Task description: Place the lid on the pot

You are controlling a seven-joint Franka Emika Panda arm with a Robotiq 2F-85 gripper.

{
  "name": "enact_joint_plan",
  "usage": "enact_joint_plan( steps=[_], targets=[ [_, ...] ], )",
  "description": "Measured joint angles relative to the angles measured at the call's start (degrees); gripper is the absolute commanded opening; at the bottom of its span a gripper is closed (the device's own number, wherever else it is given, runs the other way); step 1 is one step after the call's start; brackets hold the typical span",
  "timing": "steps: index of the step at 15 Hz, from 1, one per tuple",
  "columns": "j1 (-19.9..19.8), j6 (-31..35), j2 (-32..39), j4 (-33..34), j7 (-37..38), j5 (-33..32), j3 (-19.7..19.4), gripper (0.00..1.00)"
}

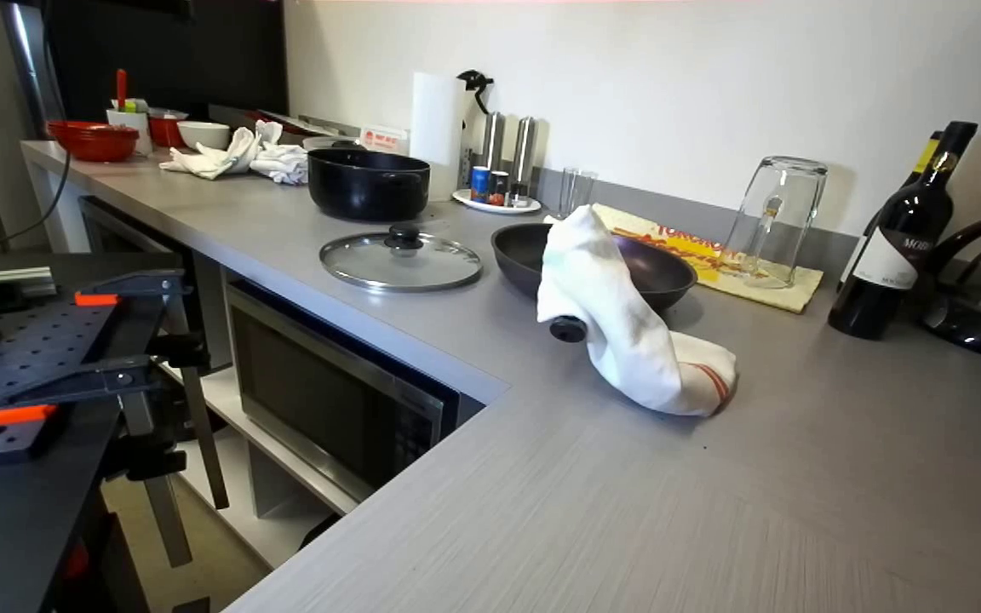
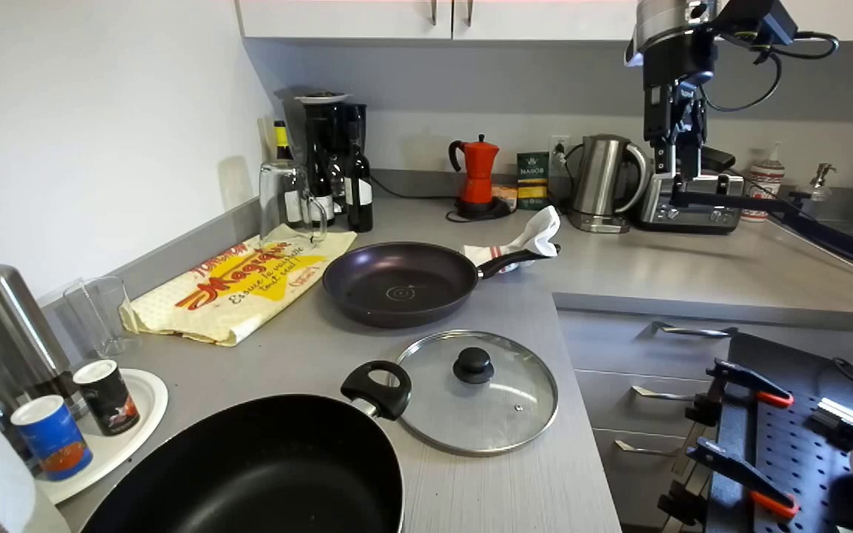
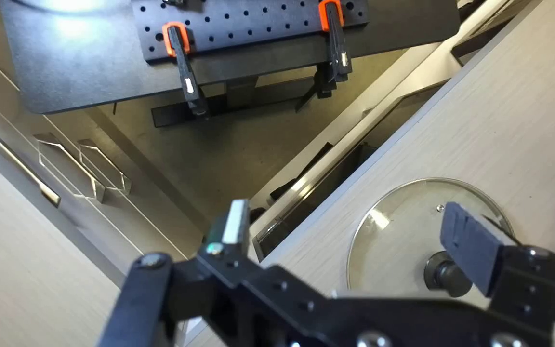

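Wrist view | gripper (image 3: 347, 225) is spread, nothing is held | lid (image 3: 410, 236) is judged stiff, slippery, fragile; best grasped by black knob (image 3: 444, 275).

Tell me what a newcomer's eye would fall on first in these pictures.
Probably the glass lid, lying flat on the counter beside the black pot. Next, the red-striped white towel rising by the frying pan, and the red moka pot at the back of the counter. The open gripper hangs in front of the toaster in an exterior view.
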Motion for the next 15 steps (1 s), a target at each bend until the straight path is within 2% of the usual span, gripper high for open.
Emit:
enact_joint_plan(
  steps=[7,15],
  targets=[
    [0.11,1.60,0.71,-0.37,0.00,0.00,1.59,1.00],
    [3.07,10.87,6.35,-1.16,-0.07,-0.10,6.67,1.00]
  ],
)
